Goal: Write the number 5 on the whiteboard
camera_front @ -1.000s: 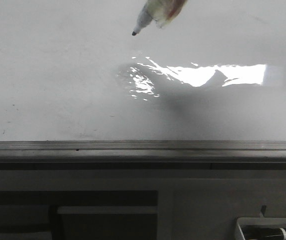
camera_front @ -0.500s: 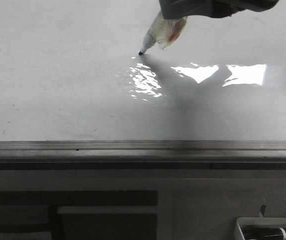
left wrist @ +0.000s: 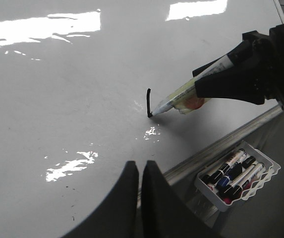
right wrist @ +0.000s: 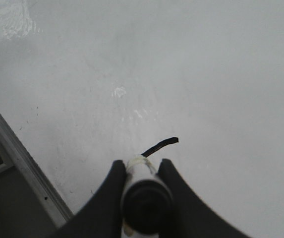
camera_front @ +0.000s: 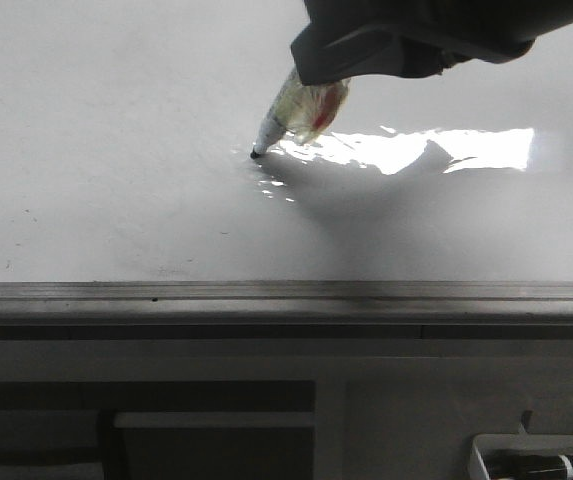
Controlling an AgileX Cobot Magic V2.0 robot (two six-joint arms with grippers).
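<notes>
The whiteboard point(camera_front: 116, 150) is a glossy white board lying flat and filling most of each view. My right gripper point(camera_front: 311, 65) is shut on a white marker pen point(camera_front: 296, 110), whose black tip point(camera_front: 256, 153) touches the board. Of the number 5, one short black stroke point(left wrist: 148, 101) shows, running from the marker tip; it also appears in the right wrist view as a stroke point(right wrist: 160, 146) just beyond the right gripper point(right wrist: 141, 166). My left gripper point(left wrist: 140, 166) hovers near the board's edge, shut and holding nothing.
A grey metal edge strip point(camera_front: 286, 293) borders the board on the near side. Beyond that edge at the right hangs a white tray point(left wrist: 238, 173) with several markers in it. Glare patches point(camera_front: 446, 148) lie on the board.
The marker came down and toward the near edge; its tip now touches the board lower and further left. More of the right gripper has entered the front view.
</notes>
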